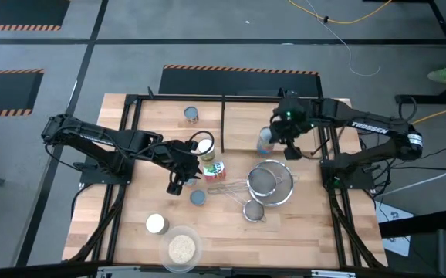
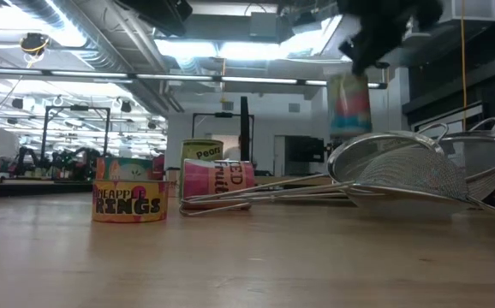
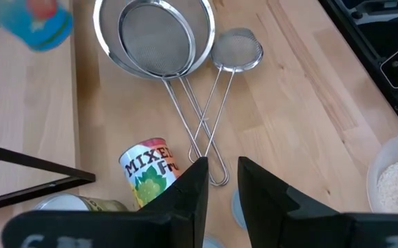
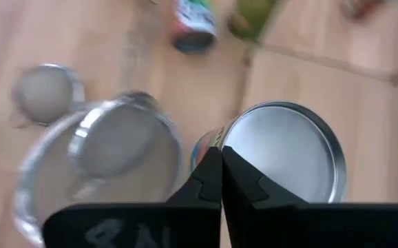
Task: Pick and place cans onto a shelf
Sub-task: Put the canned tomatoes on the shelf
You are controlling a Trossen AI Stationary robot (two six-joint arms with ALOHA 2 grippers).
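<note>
My right gripper (image 1: 275, 139) is shut on a colourful can (image 1: 265, 142), held high over the shelf's (image 1: 242, 116) right half; the low view shows this can (image 2: 348, 104) lifted above the strainers. My left gripper (image 1: 178, 184) is open and empty, above the table beside a lying can (image 1: 214, 171) with a green-red-white label, also in the left wrist view (image 3: 147, 172). One can (image 1: 191, 115) stands on the shelf. Another (image 1: 205, 148) stands at the shelf's near edge. A short can (image 1: 197, 198) and a cream-topped can (image 1: 156, 224) stand on the table. My right gripper meets the can at the rim of its silver top (image 4: 228, 138), beside the closed fingertips (image 4: 213, 172). The fingers come from above. The can hangs upright below them, lifted clear (image 2: 348, 120). The fingers hide the exact place of contact.
Two large mesh strainers (image 1: 271, 181) and a small one (image 1: 254, 208) lie on the table right of centre, handles pointing left. A clear dish of grains (image 1: 181, 249) stands at the near edge. The shelf's black rails (image 1: 223, 116) run along and across it.
</note>
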